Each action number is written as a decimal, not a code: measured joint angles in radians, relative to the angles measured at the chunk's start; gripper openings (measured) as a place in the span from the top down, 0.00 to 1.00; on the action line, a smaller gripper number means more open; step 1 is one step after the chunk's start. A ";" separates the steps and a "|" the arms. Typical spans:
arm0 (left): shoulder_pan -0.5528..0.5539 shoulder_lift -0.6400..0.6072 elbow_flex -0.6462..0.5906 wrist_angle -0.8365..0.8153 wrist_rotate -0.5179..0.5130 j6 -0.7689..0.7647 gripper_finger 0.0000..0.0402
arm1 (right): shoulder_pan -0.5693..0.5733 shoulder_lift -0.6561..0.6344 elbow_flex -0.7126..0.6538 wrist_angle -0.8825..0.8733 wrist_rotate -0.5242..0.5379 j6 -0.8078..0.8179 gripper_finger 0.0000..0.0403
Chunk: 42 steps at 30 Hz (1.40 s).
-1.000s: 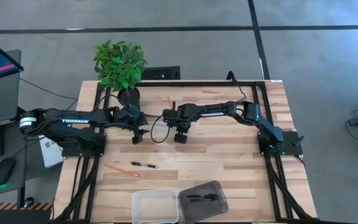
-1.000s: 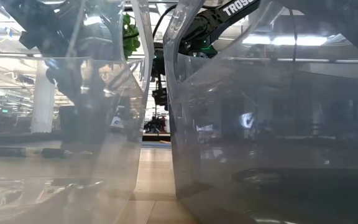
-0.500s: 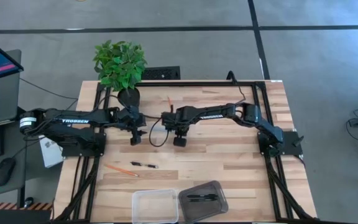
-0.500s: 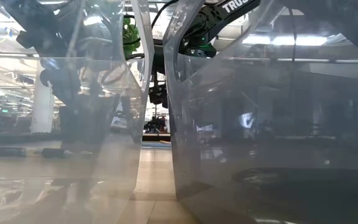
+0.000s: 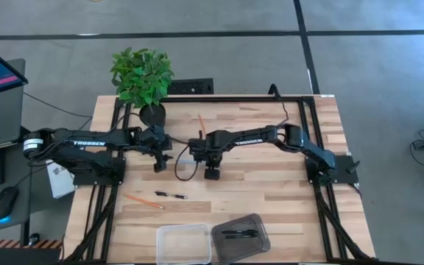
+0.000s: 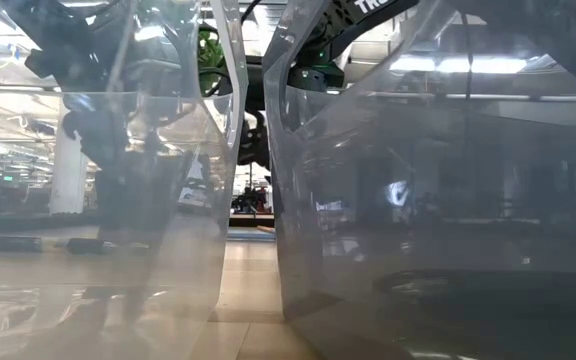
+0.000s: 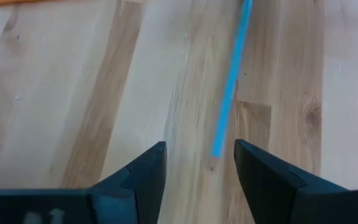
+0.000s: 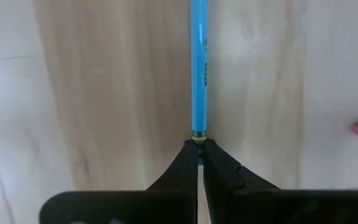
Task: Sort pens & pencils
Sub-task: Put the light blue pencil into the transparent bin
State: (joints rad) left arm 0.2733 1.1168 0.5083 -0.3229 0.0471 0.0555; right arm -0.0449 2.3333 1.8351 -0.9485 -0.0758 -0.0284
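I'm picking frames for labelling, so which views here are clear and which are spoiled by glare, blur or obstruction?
High view: sharp and evenly lit, though the orange pencil and black pen look tiny. Low view: almost wholly blocked by two clear bins, whose walls reflect and warp the room. Right wrist view: crisp on the blue pencil. Left wrist view: same pencil slightly soft.

Overhead camera looks straight down on the whole bench [image 5: 285,184], the low one peers level through two clear containers [image 6: 148,200] pressed right against it, while both wrist cameras hover close above the wood, sharing the same blue pencil [image 7: 232,81].
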 joint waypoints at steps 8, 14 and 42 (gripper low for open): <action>-0.003 0.000 0.000 -0.001 0.124 -0.043 0.55 | 0.015 0.000 0.000 0.018 -0.012 0.001 0.93; -0.042 0.019 -0.001 -0.011 0.103 -0.044 0.55 | 0.015 0.000 0.000 0.044 -0.017 0.035 0.93; -0.111 0.309 0.046 -0.042 -0.052 -0.046 0.75 | 0.018 0.005 -0.039 0.139 -0.035 0.056 0.93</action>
State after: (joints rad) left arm 0.1623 1.4261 0.5541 -0.3649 -0.0052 0.0095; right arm -0.0269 2.3386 1.7958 -0.8093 -0.1109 0.0281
